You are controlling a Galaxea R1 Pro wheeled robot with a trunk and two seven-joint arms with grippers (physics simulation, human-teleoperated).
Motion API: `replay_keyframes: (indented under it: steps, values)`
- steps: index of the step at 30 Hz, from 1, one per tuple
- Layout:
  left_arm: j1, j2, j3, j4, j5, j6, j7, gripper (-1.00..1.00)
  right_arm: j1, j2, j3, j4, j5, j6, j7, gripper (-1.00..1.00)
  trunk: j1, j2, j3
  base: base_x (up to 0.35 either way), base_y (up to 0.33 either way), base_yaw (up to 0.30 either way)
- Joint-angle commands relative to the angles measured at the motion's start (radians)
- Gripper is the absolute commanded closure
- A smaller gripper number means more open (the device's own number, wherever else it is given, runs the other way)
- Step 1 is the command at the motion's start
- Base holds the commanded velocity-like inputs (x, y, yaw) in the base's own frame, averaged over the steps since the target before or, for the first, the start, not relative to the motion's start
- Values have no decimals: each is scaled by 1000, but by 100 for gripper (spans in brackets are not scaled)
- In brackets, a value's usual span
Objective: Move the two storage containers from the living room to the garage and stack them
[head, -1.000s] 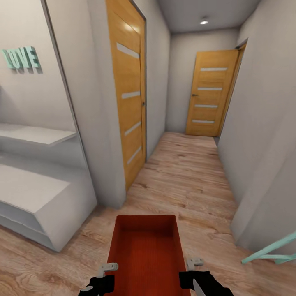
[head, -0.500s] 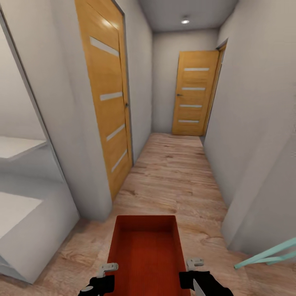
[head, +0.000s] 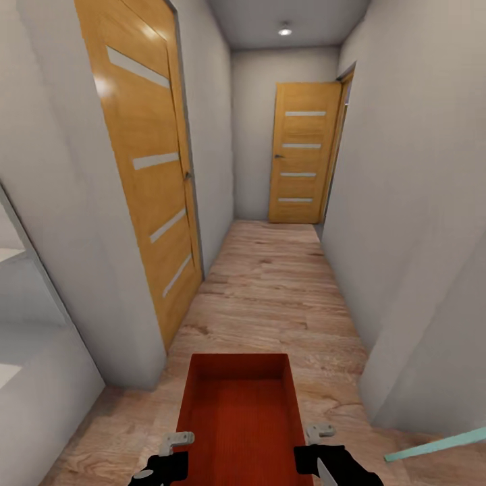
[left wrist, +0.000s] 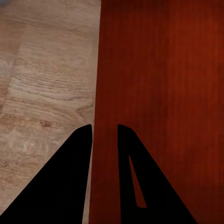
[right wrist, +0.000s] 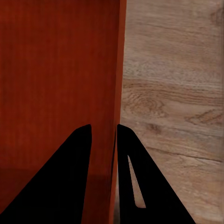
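Carried low before the robot down the plank-floored hallway, the storage container sat pinched by its side walls between the left end effector and right end effector, so driving steadily mattered.

A storage container is sitting between the left claw and right claw, above the hallway floor. One door is standing at left, another door at the far end.

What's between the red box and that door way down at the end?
Only bare wood floor lies between the storage container and the far door, in the head view.
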Motion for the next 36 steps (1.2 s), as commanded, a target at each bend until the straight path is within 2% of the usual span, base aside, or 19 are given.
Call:
replay_keyframes:
  steps: [1, 11, 36]
  values:
    - [-1, 2, -2, 5, -5, 5, -21, 100, 0, -34, 28, -5, -19, 6, 15, 100, 1, 0, -1, 342, 1, -108]
    - [-1, 2, -2, 4, -5, 5, -21, 100, 0, -34, 28, -5, -19, 6, 15, 100, 1, 0, -1, 342, 0, -181]
    - [-1, 2, -2, 5, -5, 5, -21, 100, 1, -34, 30, -5, -16, 6, 14, 100, 1, 0, -1, 343, 0, -70]
